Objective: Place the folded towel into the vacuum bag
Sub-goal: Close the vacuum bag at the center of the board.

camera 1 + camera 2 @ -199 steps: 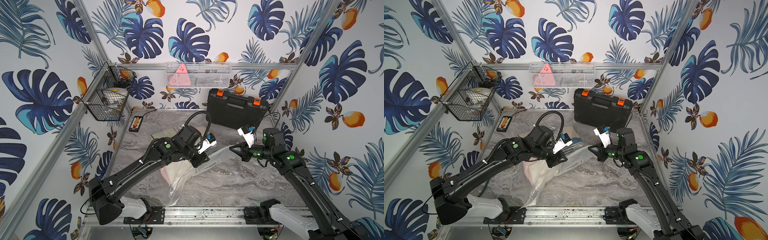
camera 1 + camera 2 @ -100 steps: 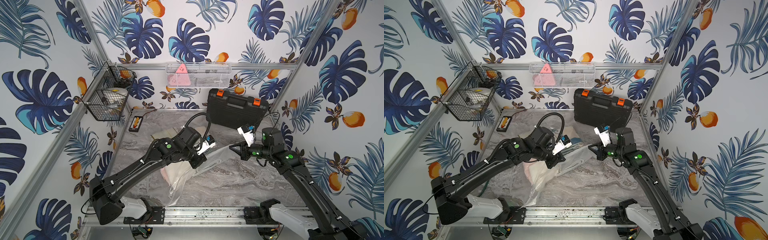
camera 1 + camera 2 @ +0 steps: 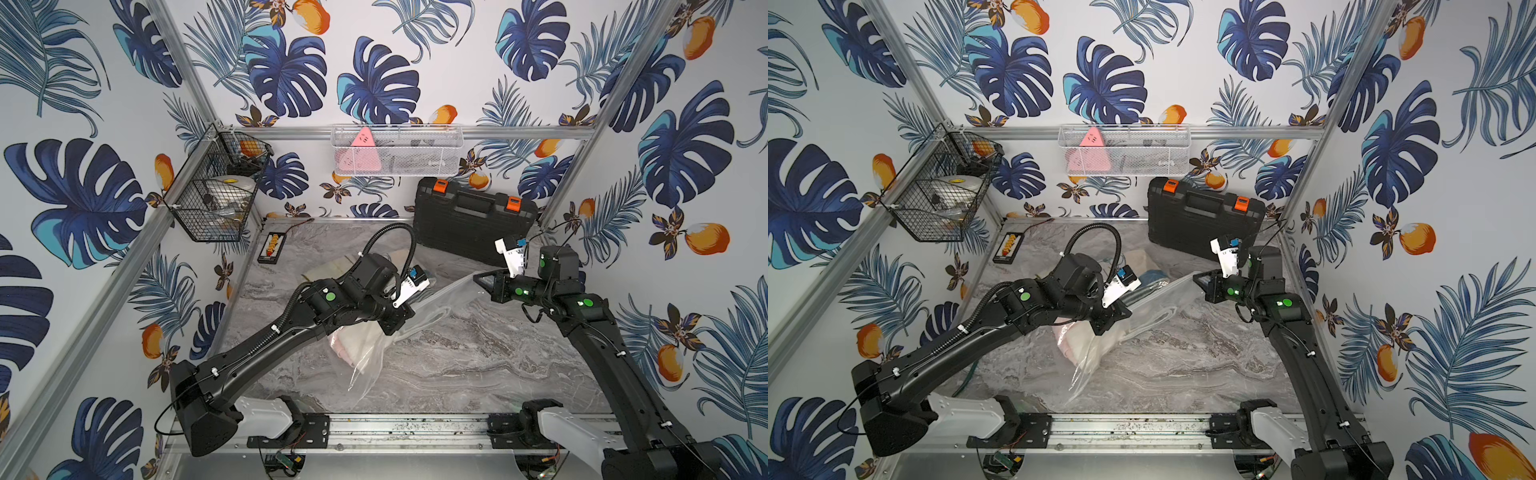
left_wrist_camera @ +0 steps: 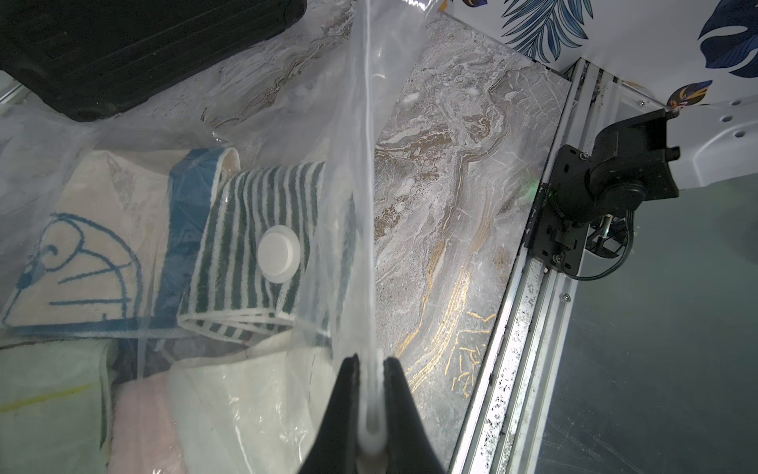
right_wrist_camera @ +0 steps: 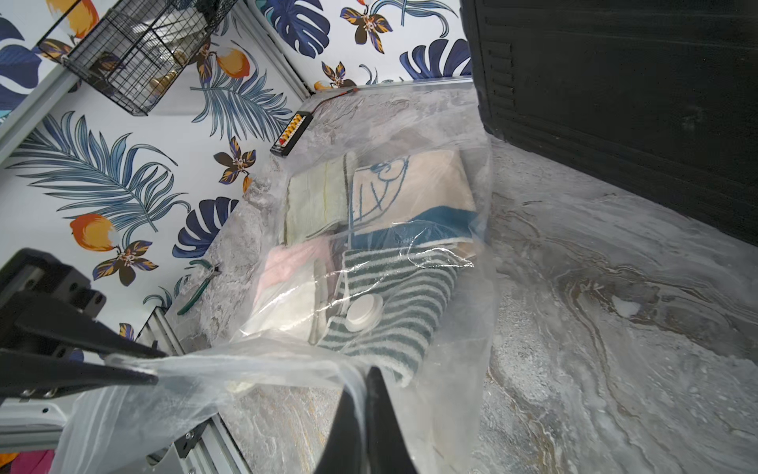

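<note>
Left pincer (image 4: pixel 371 363) and right pincer (image 5: pixel 365 375) each pinch the rim of the vacuum bag (image 3: pixel 446 296) — stretched between them at frame centre, striped towel (image 4: pixel 229 246) inside

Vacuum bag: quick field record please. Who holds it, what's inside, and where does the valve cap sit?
bag: clear vacuum bag, one edge lifted off the table and pulled taut
left tool: shut on the bag's edge
right tool: shut on the bag's edge
contents: several folded towels, seen through the plastic
valve cap: white, round, over the green-striped towel
</note>
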Tool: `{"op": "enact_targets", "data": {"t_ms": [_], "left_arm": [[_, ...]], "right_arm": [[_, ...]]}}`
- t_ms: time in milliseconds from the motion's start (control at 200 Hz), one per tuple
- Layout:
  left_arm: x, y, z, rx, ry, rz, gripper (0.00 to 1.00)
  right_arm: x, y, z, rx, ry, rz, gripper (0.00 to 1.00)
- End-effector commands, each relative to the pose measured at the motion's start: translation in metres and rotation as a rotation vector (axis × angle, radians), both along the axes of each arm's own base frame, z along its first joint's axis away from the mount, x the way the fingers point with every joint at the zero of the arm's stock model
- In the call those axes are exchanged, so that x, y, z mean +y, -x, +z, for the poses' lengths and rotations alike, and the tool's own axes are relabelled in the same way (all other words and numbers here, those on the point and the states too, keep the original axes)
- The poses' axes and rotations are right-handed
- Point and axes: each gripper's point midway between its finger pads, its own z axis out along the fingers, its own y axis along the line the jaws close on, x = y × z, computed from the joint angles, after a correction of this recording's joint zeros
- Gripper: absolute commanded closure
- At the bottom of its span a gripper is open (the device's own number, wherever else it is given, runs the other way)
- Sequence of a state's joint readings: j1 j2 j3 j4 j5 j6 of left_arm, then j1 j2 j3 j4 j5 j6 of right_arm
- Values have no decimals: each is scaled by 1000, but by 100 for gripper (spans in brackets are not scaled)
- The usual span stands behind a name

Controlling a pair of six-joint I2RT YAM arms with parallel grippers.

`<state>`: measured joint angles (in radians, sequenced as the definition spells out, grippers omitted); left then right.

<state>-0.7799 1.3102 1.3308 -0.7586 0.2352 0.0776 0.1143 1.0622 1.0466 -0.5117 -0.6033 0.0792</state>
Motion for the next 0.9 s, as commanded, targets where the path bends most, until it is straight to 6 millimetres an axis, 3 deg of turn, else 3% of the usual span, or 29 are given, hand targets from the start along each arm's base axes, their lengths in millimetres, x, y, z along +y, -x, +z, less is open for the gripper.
{"op": "enact_targets", "data": {"t_ms": [0, 260, 636, 676, 896], "left_arm": [[43, 39, -36, 202, -188, 37, 100], [53, 56, -36, 308, -170, 126, 100], [70, 77, -43, 399, -160, 216, 100], [72, 80, -42, 411, -161, 228, 100], [90, 96, -47, 443, -175, 271, 100]], "right_arm": [[-49, -47, 24, -144, 96, -288, 100], [-85, -74, 17, -103, 118, -427, 100], [-111, -93, -8, -28, 106, -478, 100], [-113, -96, 5, -54, 102, -481, 100], [-125, -103, 3, -42, 95, -502, 100]]}}
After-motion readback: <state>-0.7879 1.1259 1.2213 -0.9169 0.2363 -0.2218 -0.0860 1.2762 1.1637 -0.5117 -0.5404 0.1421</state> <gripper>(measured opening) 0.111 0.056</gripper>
